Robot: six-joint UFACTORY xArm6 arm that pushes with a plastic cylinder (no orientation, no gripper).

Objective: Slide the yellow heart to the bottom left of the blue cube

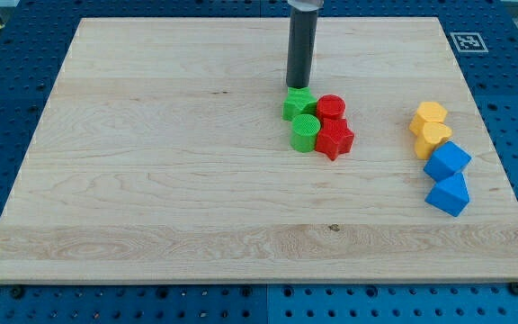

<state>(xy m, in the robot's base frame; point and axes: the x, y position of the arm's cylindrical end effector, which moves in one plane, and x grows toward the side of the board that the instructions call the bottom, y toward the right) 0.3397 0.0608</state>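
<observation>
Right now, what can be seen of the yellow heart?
The yellow heart looks like a small, matte, solid-coloured plastic block lying flat on the wooden board, near the view's right edge. Its lobes are hard to make out. It touches another yellow block above it and the blue cube below and slightly right. A second blue block lies lower still. My tip is far off to the view's left, beside the green and red blocks.

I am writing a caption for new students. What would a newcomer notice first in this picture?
First the dark rod coming down from the view's top, my tip just above a tight cluster of green and red blocks at the board's middle. Then, near the view's right edge, yellow blocks stacked above blue blocks.
</observation>
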